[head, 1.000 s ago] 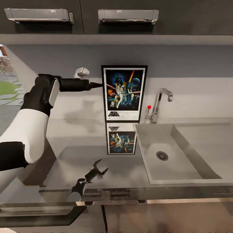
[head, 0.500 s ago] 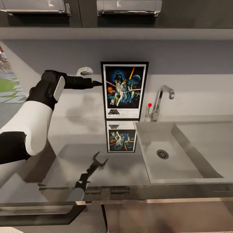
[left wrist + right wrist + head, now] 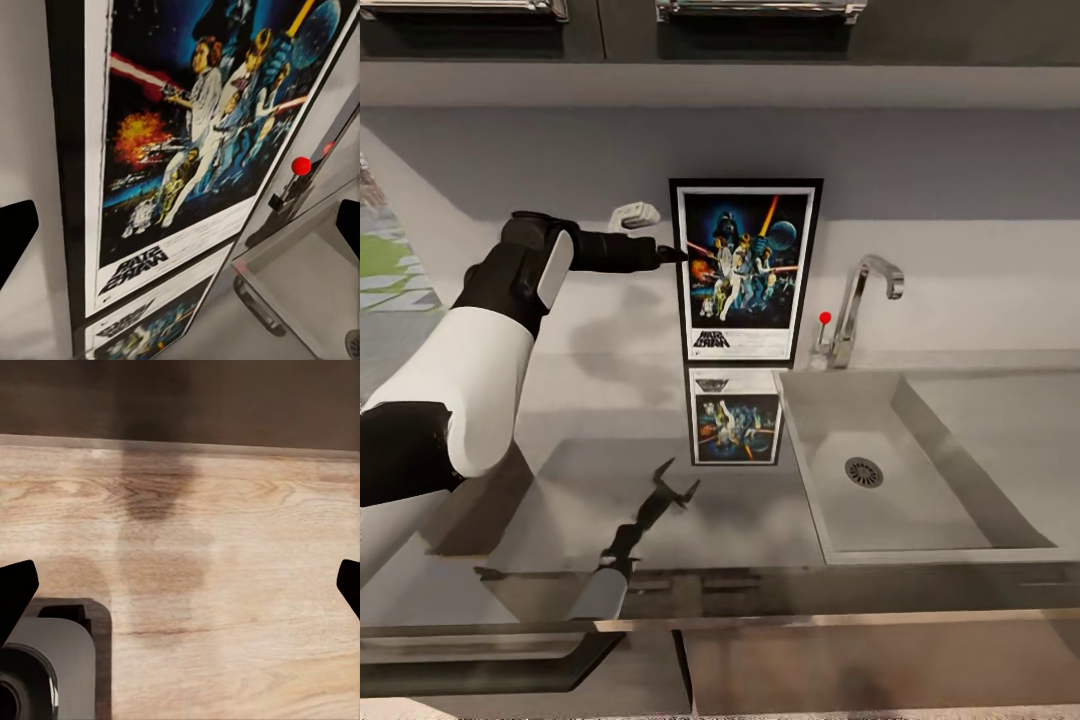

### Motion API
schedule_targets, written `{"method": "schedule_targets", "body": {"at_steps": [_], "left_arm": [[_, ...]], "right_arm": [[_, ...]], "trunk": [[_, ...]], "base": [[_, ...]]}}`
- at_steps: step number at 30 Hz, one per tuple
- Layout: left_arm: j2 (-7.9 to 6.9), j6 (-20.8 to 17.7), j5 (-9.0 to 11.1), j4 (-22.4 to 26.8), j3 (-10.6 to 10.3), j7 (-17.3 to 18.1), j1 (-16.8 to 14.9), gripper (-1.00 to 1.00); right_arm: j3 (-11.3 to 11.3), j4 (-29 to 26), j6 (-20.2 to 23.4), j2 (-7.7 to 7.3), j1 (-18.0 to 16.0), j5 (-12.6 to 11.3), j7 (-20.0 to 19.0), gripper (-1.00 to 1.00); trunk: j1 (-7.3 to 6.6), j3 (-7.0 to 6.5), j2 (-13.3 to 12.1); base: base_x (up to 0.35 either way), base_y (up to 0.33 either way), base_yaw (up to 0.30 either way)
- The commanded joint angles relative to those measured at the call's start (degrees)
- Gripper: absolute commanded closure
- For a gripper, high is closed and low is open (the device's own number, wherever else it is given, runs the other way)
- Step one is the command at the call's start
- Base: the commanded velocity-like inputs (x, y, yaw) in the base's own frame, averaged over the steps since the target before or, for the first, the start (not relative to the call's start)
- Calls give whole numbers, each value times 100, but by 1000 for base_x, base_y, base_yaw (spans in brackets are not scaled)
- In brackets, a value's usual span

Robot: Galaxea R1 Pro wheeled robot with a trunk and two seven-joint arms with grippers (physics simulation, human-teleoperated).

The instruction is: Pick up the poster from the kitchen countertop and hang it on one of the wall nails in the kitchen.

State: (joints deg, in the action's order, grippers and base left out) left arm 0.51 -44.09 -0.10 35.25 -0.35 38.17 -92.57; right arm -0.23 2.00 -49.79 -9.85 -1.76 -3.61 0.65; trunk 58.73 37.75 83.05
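The poster (image 3: 745,270) stands upright at the back of the glossy grey kitchen countertop (image 3: 580,420), against the wall and just left of the sink. Its fainter upside-down mirror image (image 3: 735,415) shows in the slab below it. My left gripper (image 3: 656,236) is open at the poster's left edge, its dark fingertip overlapping the black frame. In the left wrist view the poster (image 3: 187,150) sits between the wide-apart fingertips of the left gripper (image 3: 180,232); I cannot tell whether they touch it. My right gripper (image 3: 180,589) is open over a wooden floor, holding nothing.
A sunken sink basin (image 3: 920,470) with a chrome tap (image 3: 860,300) and a red knob (image 3: 824,318) lies right of the poster. Dark upper cabinets with metal handles (image 3: 760,8) hang overhead. A grey robot part (image 3: 45,660) shows by the wooden floor (image 3: 225,570).
The head camera has shifted, so the whole scene sits differently. The left gripper has moved right, its fingertip going from just short of the poster's frame to overlapping its left edge.
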Motion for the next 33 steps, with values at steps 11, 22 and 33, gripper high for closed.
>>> {"method": "schedule_targets", "body": {"at_steps": [11,22,33], "left_arm": [[42,-20,2,34,6,30,-6,-100],[21,-16,-2,94,23,61,-7,-100],[19,-12,2,105,26,74,-6,-100]], "right_arm": [[4,19,-30,-1,-8,-26,-12,-100],[-1,21,-30,-6,-8,-30,-13,-100],[-2,20,-30,-8,-8,-35,-13,-100]], "trunk": [[0,79,3],[0,85,3],[0,86,3]], "base": [[0,0,0],[0,0,0],[0,0,0]]}}
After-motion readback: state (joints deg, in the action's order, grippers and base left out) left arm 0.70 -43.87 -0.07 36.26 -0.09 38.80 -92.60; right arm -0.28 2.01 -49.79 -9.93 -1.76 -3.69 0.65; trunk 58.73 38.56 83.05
